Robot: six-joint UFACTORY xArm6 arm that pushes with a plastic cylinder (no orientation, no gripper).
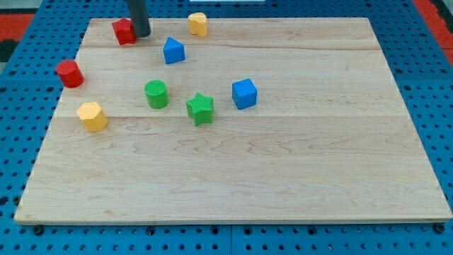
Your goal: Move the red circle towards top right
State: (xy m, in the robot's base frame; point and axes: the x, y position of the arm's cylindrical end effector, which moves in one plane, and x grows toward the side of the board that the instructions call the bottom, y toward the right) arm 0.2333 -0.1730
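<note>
Item, my tip [141, 34]: bare rod end with no jaws, holding nothing, resting on the board [297, 177] at the view's top left, touching or just beside the right face of a red block [124, 31] of unclear shape. Item, red circle [69, 73]: below and to the view's left of my tip, apart from it at the board's left edge, untouched; judged, my tip must pass to its lower left to push it up-right. Others, right of or below my tip: blue triangle [173, 50], yellow block [198, 23], green circle [156, 93], green star [200, 108], blue cube [244, 93], yellow hexagon [92, 116].
</note>
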